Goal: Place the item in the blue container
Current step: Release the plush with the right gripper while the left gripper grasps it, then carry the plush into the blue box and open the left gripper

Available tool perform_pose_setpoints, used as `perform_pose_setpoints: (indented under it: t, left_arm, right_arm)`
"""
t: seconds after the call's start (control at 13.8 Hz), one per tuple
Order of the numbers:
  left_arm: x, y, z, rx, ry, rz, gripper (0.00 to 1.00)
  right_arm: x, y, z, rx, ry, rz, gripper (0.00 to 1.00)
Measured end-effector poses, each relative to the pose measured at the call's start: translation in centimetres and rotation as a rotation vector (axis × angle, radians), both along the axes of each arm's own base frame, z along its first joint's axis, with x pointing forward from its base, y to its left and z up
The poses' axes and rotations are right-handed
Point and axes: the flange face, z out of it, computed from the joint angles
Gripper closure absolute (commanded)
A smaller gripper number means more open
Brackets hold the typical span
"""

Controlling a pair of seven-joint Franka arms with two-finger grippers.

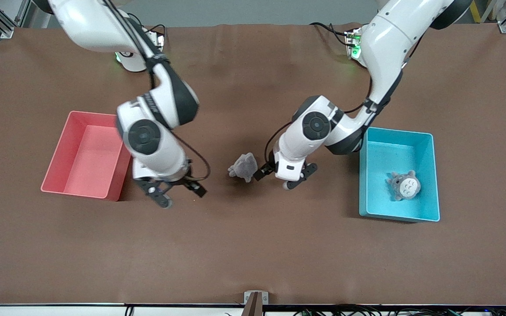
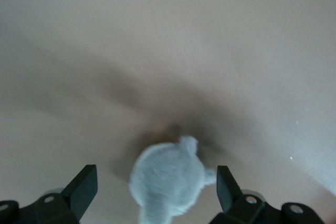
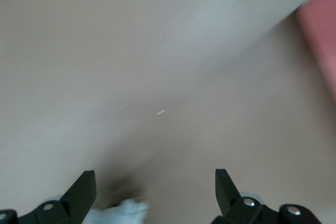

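The blue container (image 1: pixel 428 175) stands toward the left arm's end of the table, with a grey-and-white plush toy (image 1: pixel 404 185) lying in it. A second small grey plush (image 1: pixel 244 167) rests on the brown table near the middle. My left gripper (image 1: pixel 279 177) is open, low over the table right beside this plush, between it and the blue container. In the left wrist view the grey plush (image 2: pixel 168 182) shows between the spread fingers (image 2: pixel 84 187), which do not touch it. My right gripper (image 1: pixel 180 195) hangs open and holds nothing, over the table beside the pink bin.
A pink bin (image 1: pixel 59 151) of the same size stands toward the right arm's end; its corner (image 3: pixel 320 35) shows in the right wrist view. A pale blurred shape (image 3: pixel 118 213) lies at that view's edge; what it is cannot be told. Brown table surface (image 1: pixel 253 245) stretches toward the front camera.
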Motion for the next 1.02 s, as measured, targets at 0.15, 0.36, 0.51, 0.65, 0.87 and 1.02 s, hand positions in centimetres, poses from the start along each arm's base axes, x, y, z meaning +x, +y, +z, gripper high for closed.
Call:
perform_pose_setpoints:
  t: [0.15,0.36,0.51,0.65,0.87,1.02]
  left_arm:
    - [-1.2,-2.6,-1.9,-0.02,0.003,0.03,0.0]
    - [-3.6,-5.3,-5.9,0.028,-0.007,0.025,0.0]
    - [-4.9,-6.3,-7.5,0.051,-0.01,0.008,0.18]
    - [-5.1,-6.4,-7.8,0.053,-0.01,0.005,0.66]
    - [-4.8,-6.4,-7.6,0.057,-0.019,0.001,1.0]
    - [-4.0,-5.8,-7.0,0.098,-0.046,-0.024,1.0]
  right_arm:
    - [0.8,-6.6,2.8,-0.008,0.045,0.144,0.0]
    - [1.2,-16.4,5.5,0.006,0.081,0.371,0.0]
    - [0.6,-21.9,6.5,0.016,0.094,0.47,0.0]
    - [-0.8,-26.3,7.8,0.008,0.111,0.524,0.0]
    - [-2.8,-30.3,10.3,-0.002,0.125,0.553,0.0]
    - [-3.8,-31.2,11.9,-0.006,0.127,0.544,0.0]
